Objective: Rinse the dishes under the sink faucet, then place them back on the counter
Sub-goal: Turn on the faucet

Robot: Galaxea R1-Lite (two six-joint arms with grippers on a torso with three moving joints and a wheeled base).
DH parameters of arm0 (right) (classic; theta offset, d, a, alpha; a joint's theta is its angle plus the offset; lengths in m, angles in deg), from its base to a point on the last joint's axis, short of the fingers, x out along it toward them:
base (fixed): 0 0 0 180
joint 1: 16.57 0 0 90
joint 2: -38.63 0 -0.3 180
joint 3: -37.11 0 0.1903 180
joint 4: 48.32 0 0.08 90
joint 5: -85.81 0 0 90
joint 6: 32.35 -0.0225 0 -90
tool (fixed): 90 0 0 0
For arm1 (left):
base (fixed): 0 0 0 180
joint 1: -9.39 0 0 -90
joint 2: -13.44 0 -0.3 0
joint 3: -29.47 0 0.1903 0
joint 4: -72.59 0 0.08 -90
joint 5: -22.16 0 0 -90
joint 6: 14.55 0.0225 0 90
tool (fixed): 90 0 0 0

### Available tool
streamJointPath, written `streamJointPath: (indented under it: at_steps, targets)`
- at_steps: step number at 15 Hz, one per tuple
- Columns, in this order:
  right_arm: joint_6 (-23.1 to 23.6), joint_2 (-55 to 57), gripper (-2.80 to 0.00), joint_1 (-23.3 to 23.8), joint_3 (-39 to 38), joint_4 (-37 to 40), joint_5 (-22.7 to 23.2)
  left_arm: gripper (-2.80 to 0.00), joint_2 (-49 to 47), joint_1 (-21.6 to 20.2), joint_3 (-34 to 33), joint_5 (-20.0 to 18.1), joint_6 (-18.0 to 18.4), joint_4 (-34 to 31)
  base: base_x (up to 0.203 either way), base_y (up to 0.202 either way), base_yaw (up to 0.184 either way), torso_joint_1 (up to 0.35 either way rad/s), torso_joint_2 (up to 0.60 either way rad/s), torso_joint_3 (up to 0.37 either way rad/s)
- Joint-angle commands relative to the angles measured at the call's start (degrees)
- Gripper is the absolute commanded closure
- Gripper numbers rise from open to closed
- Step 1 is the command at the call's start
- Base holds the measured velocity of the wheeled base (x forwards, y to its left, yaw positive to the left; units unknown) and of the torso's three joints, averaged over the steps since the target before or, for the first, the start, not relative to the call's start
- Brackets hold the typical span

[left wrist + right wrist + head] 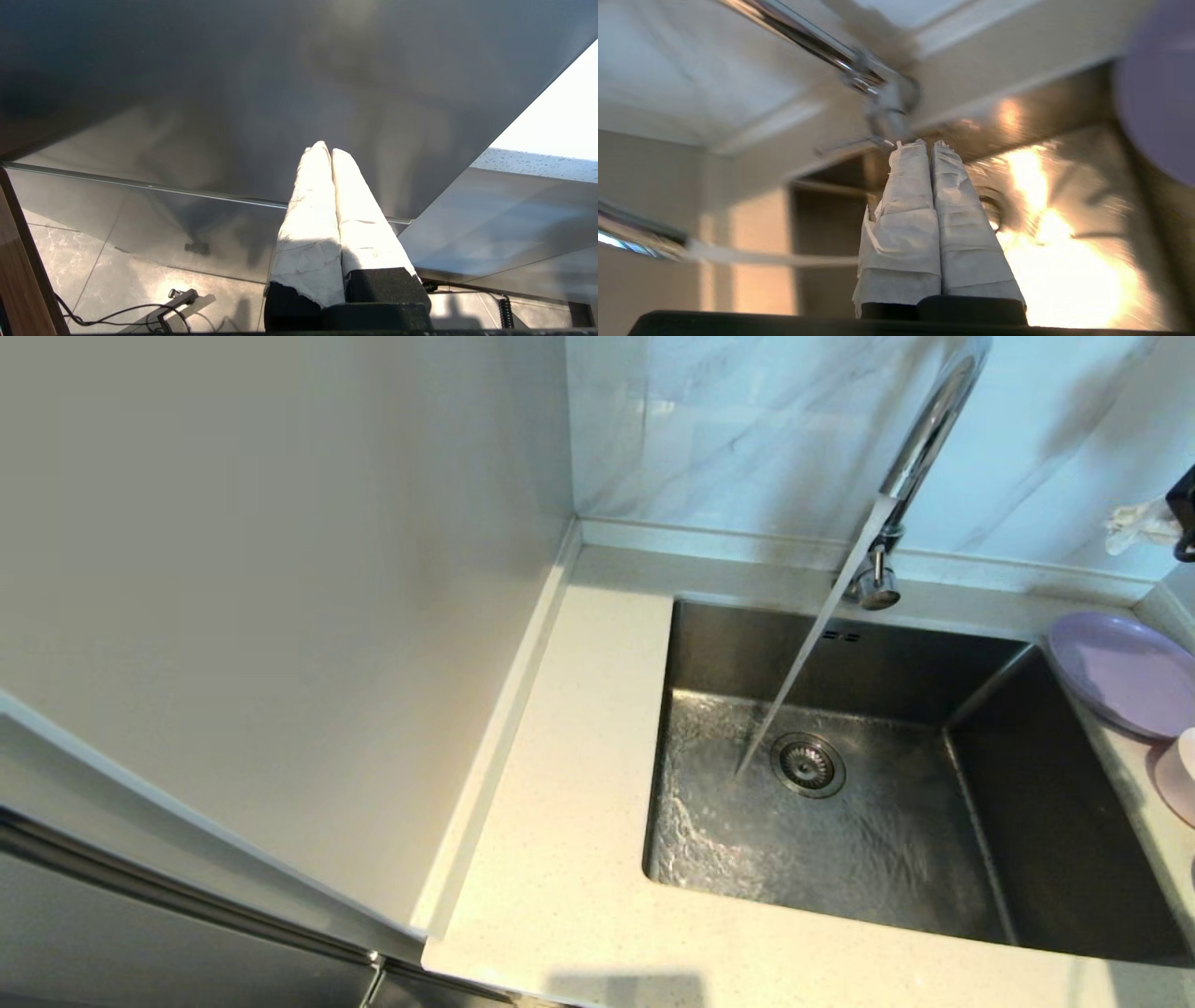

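Frame edge crops plate and cup

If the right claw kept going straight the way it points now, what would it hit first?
Probably the faucet: its base sits just beyond the shut right claw, with the sink beneath. Depth is unclear in the blurred wrist view, so it might pass beside it.

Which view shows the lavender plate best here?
The head view: the lavender plate lies on the counter right of the sink, cut only by the frame edge. The right wrist view catches a blurred purple edge. The left wrist view shows none of it.
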Motion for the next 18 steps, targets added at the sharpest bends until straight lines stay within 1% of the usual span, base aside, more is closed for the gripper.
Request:
streamJointPath:
  at_steps: [1, 4, 5, 9, 10, 12, 14, 16, 17, 18]
  targets:
    - [3.9, -5.6, 0.0, 0.1, -0.6, 3.6, -2.6, 0.0, 0.0, 0.0, 0.0, 0.0, 0.0, 0.0, 0.0, 0.0, 0.0, 0.0, 0.0, 0.0]
    - [9.4, -8.5, 0.0, 1.4, -1.3, 6.6, -3.0, 0.0, 0.0, 0.0, 0.0, 0.0, 0.0, 0.0, 0.0, 0.0, 0.0, 0.0, 0.0, 0.0]
    - [11.7, -9.7, 0.0, 1.5, -3.0, 6.7, -3.1, 0.0, 0.0, 0.0, 0.0, 0.0, 0.0, 0.0, 0.0, 0.0, 0.0, 0.0, 0.0, 0.0]
    - [25.5, -12.9, 0.0, 1.7, -8.7, 6.8, -5.6, 0.0, 0.0, 0.0, 0.0, 0.0, 0.0, 0.0, 0.0, 0.0, 0.0, 0.0, 0.0, 0.0]
    - [27.7, -13.1, 0.0, 1.7, -9.6, 6.9, -6.3, 0.0, 0.0, 0.0, 0.0, 0.0, 0.0, 0.0, 0.0, 0.0, 0.0, 0.0, 0.0, 0.0]
    - [30.5, -13.1, 0.0, 1.7, -10.3, 7.1, -7.8, 0.0, 0.0, 0.0, 0.0, -0.1, 0.0, 0.0, 0.0, 0.0, 0.0, 0.0, 0.0, 0.0]
    - [34.8, -13.2, 0.0, 1.7, -10.4, 10.3, -7.8, 0.0, 0.0, 0.0, 0.0, 0.0, 0.0, 0.0, 0.0, 0.0, 0.0, 0.0, 0.0, 0.0]
    - [38.3, -13.9, 0.0, 1.7, -8.2, 14.6, -7.6, 0.0, 0.0, 0.0, 0.0, 0.0, 0.0, 0.0, 0.0, 0.0, 0.0, 0.0, 0.0, 0.0]
    - [39.5, -14.0, 0.0, 1.7, -5.8, 18.0, -7.5, 0.0, 0.0, 0.0, 0.0, 0.0, 0.0, 0.0, 0.0, 0.0, 0.0, 0.0, 0.0, 0.0]
    - [42.2, -14.2, 0.0, 1.8, -2.9, 24.0, -7.5, 0.0, 0.0, 0.0, 0.0, 0.0, 0.0, 0.0, 0.0, 0.0, 0.0, 0.0, 0.0, 0.0]
